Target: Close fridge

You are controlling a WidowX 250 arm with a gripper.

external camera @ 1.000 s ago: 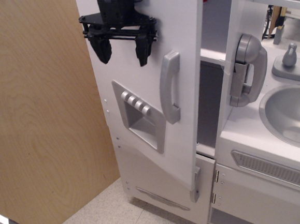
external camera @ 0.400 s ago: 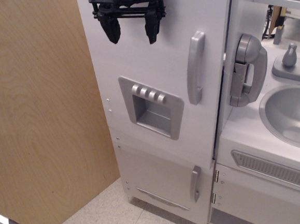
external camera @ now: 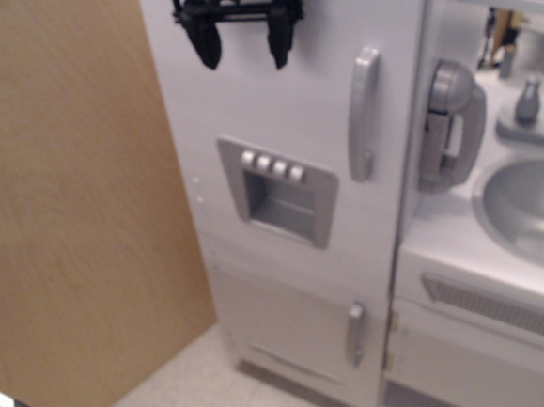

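The fridge point(external camera: 299, 192), a tall white toy-kitchen cabinet, stands between a wooden panel point(external camera: 64, 201) and a grey sink point(external camera: 527, 207), its big door lying flush with the front so that nothing inside shows. The black tool point(external camera: 241, 46) hangs before the door's upper part, fingers spread apart and holding nothing, left of the vertical grey handle point(external camera: 364, 111) and above the four-button dispenser recess point(external camera: 279, 192). The picture is slightly blurred; a grey toy phone point(external camera: 449, 123) hangs just right of the door.

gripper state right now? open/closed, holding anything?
Gripper: open, fingers spread apart, holding nothing, in front of the upper part of the fridge door.
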